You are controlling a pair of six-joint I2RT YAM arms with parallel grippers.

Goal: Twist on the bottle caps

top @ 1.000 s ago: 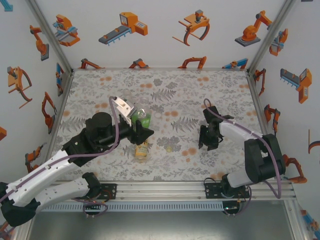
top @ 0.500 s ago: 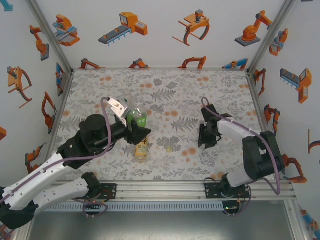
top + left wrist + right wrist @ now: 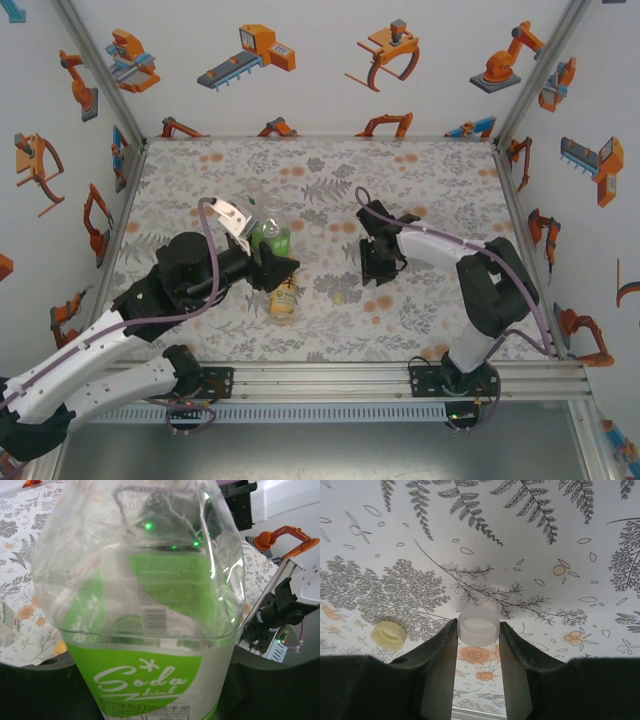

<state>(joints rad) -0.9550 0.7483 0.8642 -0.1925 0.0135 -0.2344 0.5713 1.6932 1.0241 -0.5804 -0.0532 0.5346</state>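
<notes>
Top external view: the left gripper (image 3: pixel 272 258) is clamped on an upright clear bottle (image 3: pixel 271 236) with a green label, left of the middle of the floral table (image 3: pixel 440 180). An amber bottle (image 3: pixel 285 298) lies just in front of it, with a pale yellow cap (image 3: pixel 340 296) close by on its right. The right gripper (image 3: pixel 371 268) points down at the table near that cap; what it holds is too small to tell here.

Left wrist view: the label reads "Soda drink", and dark fingers (image 3: pixel 35 690) flank the bottle's labelled part.

Right wrist view: both fingers (image 3: pixel 440 655) press against a white cap (image 3: pixel 478 625), gripping it just above the table surface, with the yellow cap apart to the left.
</notes>
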